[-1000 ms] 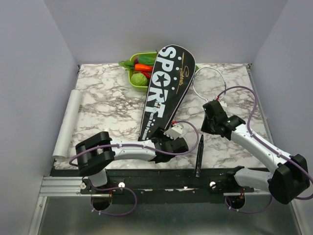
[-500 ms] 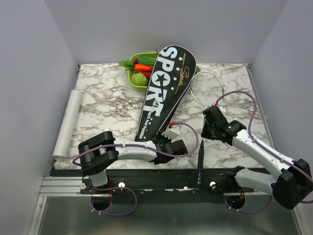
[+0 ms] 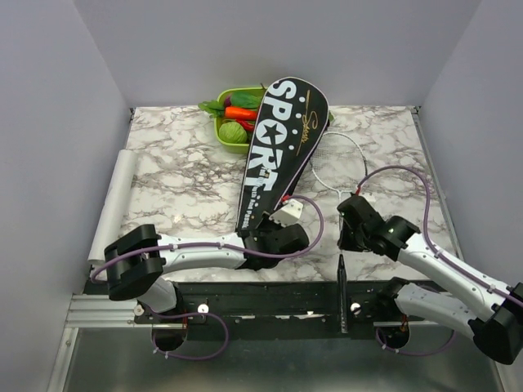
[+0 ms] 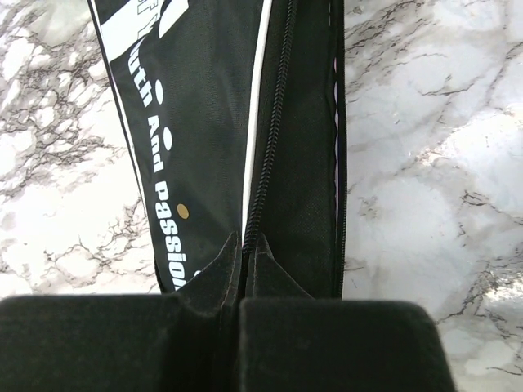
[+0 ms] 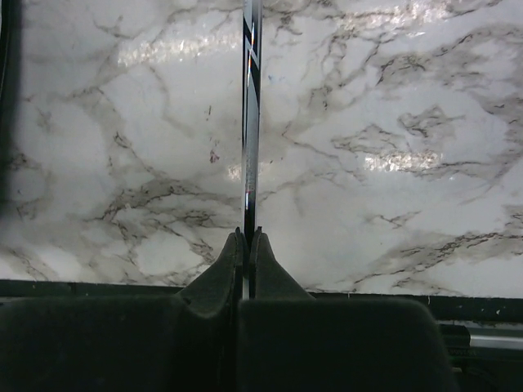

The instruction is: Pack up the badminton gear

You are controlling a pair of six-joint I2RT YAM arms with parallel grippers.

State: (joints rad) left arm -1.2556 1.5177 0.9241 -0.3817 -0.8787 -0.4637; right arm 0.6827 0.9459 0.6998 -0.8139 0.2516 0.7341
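Your left gripper is clamped tight on the narrow near end of the black bag. In the left wrist view the fingertips pinch the fabric right at the zipper, with no gap between the jaws. The bag is held up off the worktop at its near end, running diagonally. Its wide end with the white "SPORT" lettering sits at the far side and overlaps the green tray of toy vegetables. Along the right edge of the bag a thin seam shows beside the zipper; can't tell how far it is unzipped.

Your right gripper is closed on the racket, gripping the thin shaft with the jaws pressed together around it. The silver head is held up over the worktop just right of the bag, its left side close to the bag's edge; can't tell if they touch. The black handle sticks out past the near edge of the worktop, over the rail between the arm bases.

A white roll lies along the left edge of the worktop, well apart from the bag.
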